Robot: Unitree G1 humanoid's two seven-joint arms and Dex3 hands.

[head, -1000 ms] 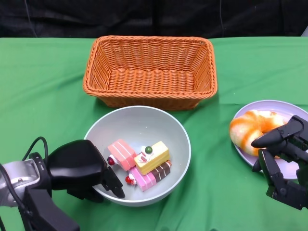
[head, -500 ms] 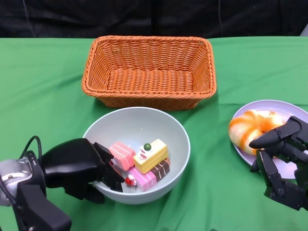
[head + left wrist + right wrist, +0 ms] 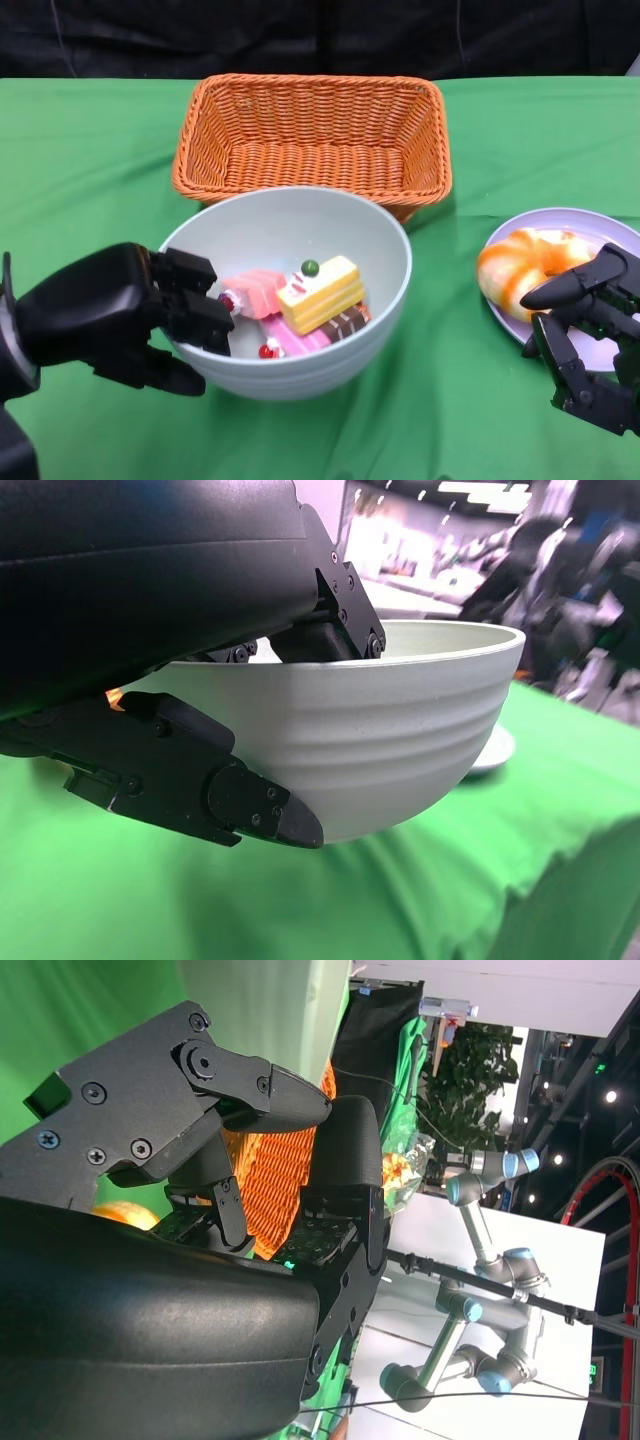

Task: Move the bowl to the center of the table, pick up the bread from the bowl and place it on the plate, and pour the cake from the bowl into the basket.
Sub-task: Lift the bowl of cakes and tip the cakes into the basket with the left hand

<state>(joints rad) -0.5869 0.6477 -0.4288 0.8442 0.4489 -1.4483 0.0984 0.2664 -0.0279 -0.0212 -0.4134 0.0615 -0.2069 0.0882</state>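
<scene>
The left hand (image 3: 110, 320) holds the bowl (image 3: 290, 220) by its near rim, fingers (image 3: 195, 305) inside the wall and thumb beneath; the mouth tips slightly toward the basket (image 3: 310, 140). The cake (image 3: 318, 293) lies just beyond those fingers, long axis running toward the plate (image 3: 600, 225). Only the left wrist view shows the bowl's underside (image 3: 370, 750) clear of the green tabletop (image 3: 200, 900). The right hand (image 3: 590, 330) hovers with fingers nearly closed and empty, fingertips just beside the bread (image 3: 520, 265).

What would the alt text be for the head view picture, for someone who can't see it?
The robot's left hand grips a pale bowl of cake slices before an orange basket on green cloth; its right hand hovers by bread on a plate.
</scene>
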